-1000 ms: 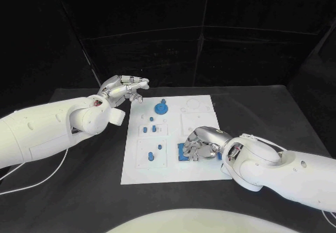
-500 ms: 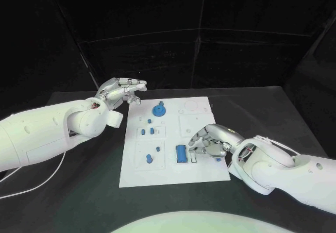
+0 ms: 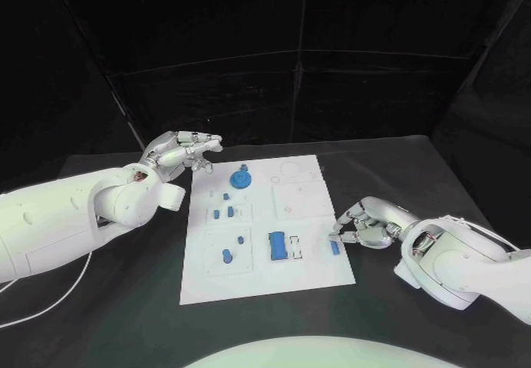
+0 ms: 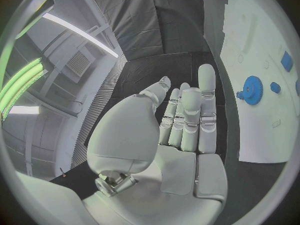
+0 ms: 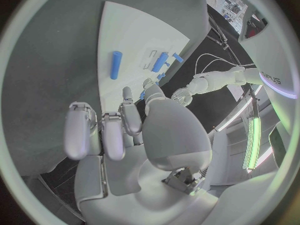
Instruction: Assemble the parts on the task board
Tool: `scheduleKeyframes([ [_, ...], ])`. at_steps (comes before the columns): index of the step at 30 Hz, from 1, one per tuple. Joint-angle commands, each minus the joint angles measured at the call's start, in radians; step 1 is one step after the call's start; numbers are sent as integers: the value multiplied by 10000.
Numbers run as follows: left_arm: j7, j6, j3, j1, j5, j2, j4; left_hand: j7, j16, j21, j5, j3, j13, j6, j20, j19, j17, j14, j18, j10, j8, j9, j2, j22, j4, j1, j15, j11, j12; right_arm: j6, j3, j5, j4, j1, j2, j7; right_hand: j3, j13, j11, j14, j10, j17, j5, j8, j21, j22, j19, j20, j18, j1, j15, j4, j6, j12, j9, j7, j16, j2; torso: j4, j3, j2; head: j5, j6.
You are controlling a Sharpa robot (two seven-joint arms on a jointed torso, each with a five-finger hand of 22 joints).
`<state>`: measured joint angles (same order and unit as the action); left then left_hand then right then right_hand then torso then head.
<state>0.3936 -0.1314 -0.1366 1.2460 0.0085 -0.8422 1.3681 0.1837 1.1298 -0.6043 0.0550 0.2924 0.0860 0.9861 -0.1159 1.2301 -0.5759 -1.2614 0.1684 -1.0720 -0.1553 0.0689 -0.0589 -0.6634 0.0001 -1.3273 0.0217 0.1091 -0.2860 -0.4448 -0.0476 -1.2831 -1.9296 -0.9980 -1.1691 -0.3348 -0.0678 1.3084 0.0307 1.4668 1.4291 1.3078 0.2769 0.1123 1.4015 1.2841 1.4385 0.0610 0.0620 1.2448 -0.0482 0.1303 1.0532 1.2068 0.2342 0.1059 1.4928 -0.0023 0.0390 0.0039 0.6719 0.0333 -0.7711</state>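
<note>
Task board [image 3: 310, 264] sits mid-table, blue gear [image 3: 242, 179] at its far end. Right hand [image 3: 368, 225] empty, fingers nearly closed beside small blue peg [image 3: 335, 246]. Left hand [image 3: 177, 150] empty, fingers extended.

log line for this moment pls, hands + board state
left hand: open, off board | right hand: empty, beside task board edge | small blue peg: lying loose on board | blue gear: seated

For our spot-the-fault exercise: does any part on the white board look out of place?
One small blue peg lies flat near the task board's right edge, just by the right hand. It seems to sit loose on the bare plate, apart from the other parts. Nothing else stands out.
</note>
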Motion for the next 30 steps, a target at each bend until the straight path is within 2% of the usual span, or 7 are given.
scheduleKeyframes([
  [1,92,78,1,15,-18,3,26,7,-31,64,-45,-60,13,-60,-42,-9,9,49,131,100,-35,-4,30,16,16,-68,6,0,-27,344,-2,-302,68,-6,-90,-962,-198,95,-93,770,-15,1358,395,-1,-41,-16,-13,6,29,-67,-3,206,104,-16,39,-18,-53,-23,5,-3,7,74,23],
  [5,93,86,-3,15,-18,14,24,7,-31,64,-45,-60,13,-60,-42,-9,9,49,131,100,-35,-4,30,16,16,-68,6,0,-27,309,-5,-622,144,1,-97,-1344,-371,116,-132,775,3,1369,539,83,-48,-18,-5,-19,29,17,-34,332,230,12,101,-65,-49,-97,16,5,-12,79,15],
  [9,94,100,-5,15,-18,26,19,7,-31,64,-45,-60,13,-60,-42,-9,9,49,131,100,-35,-4,30,16,16,-68,6,0,-27,413,-7,-1067,205,7,-2,-1654,-598,103,-172,774,-1,1354,253,217,-72,-45,-11,-54,33,48,-70,489,307,-9,188,-115,-64,-225,0,10,-11,102,37],
  [12,93,111,-7,14,-18,29,18,7,-31,64,-45,-60,13,-60,-42,-9,9,49,131,100,-35,-4,30,16,16,-68,6,0,-27,563,-8,-1259,277,12,107,-1783,-698,98,-194,771,-3,1342,143,303,-84,-57,-12,-74,35,121,-89,565,334,-20,250,-141,-75,-256,-27,-7,-9,114,15],
  [17,89,119,-9,14,-18,26,14,10,-25,72,-45,-78,14,-73,-46,-8,16,55,131,118,-42,-4,37,21,18,-71,9,4,-41,770,-10,-1448,402,31,329,-1852,-782,104,-223,775,2,1355,78,419,-91,-58,-7,-97,34,283,-114,607,369,-15,344,-174,-70,-265,-12,-3,-7,88,8],
  [26,85,126,-11,12,-18,19,5,10,-25,72,-45,-78,14,-73,-46,-8,16,55,131,118,-42,-4,37,21,18,-71,9,4,-41,1020,-11,-1696,428,284,569,-1751,-849,210,-238,813,67,1522,103,504,-25,54,50,-115,8,500,-129,591,346,137,431,-186,42,-276,28,-9,-7,71,6],
  [30,67,136,-12,11,-18,19,4,11,-22,75,-44,-84,15,-76,-47,-8,16,56,131,123,-45,-4,41,23,21,-70,11,5,-46,1026,-11,-1738,478,323,675,-1760,-862,222,-240,817,76,1536,85,518,-20,62,55,-118,6,530,-130,593,339,154,446,-186,52,-272,4,0,-2,90,-22],
])
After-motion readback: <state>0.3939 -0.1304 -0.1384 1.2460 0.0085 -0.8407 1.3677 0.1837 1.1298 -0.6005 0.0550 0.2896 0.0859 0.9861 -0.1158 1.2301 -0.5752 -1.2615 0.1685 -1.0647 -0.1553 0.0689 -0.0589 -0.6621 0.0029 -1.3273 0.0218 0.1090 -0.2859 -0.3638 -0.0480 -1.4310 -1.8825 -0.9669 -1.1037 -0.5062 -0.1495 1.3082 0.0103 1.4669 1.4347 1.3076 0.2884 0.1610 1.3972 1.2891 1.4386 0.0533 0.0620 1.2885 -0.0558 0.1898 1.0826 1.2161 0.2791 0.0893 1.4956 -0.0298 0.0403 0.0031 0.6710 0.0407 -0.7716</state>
